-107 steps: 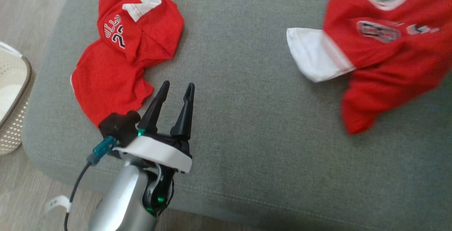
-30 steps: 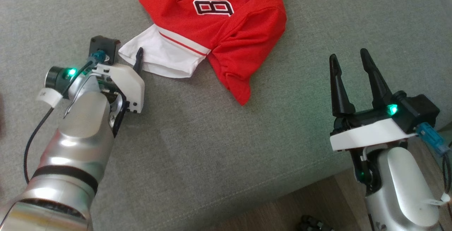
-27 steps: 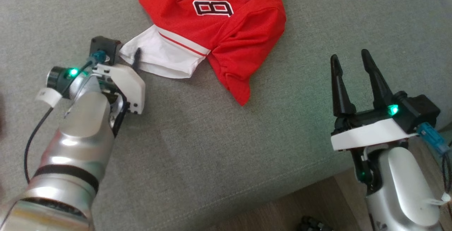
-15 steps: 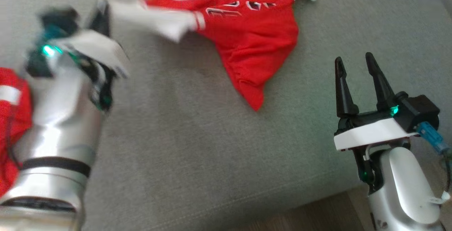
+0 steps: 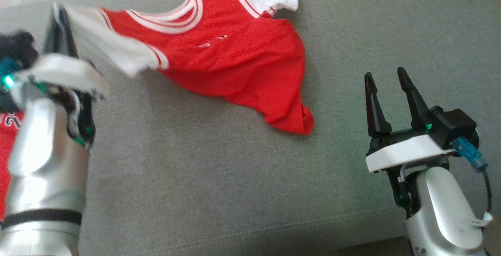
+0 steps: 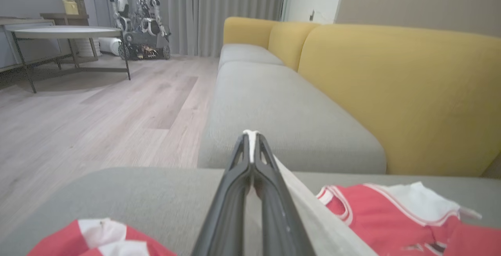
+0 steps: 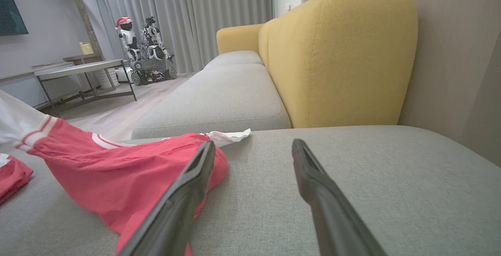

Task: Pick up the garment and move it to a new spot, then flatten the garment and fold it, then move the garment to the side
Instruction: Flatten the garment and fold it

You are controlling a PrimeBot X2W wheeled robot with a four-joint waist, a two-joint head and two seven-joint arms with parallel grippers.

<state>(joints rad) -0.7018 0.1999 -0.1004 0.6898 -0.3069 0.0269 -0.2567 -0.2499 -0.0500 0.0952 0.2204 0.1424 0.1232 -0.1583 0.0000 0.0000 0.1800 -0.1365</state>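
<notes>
The garment (image 5: 235, 60) is a red jersey with white sleeves, lying on the grey sofa seat (image 5: 235, 177). My left gripper (image 5: 58, 13), at the upper left of the head view, is shut on one white sleeve (image 5: 113, 50) and holds it off the seat, so the jersey hangs stretched from it. In the left wrist view the jaws (image 6: 250, 135) pinch white cloth at their tips, with the jersey (image 6: 391, 217) trailing to the right. My right gripper (image 5: 384, 74) stands open at the lower right, a little right of the jersey's hem (image 7: 129, 170), touching nothing.
A second red garment (image 5: 7, 130) lies at the left behind my left arm, also seen low in the left wrist view (image 6: 98, 240). Yellow backrests (image 6: 391, 91) rise behind the seat. Wooden floor (image 6: 98, 111), a table (image 6: 66, 33) and another robot (image 6: 137, 13) lie beyond.
My left gripper closed on the white sleeve, then lifted it up and to the left, drawing the jersey out behind it. The head camera shifted. The right gripper opened.
</notes>
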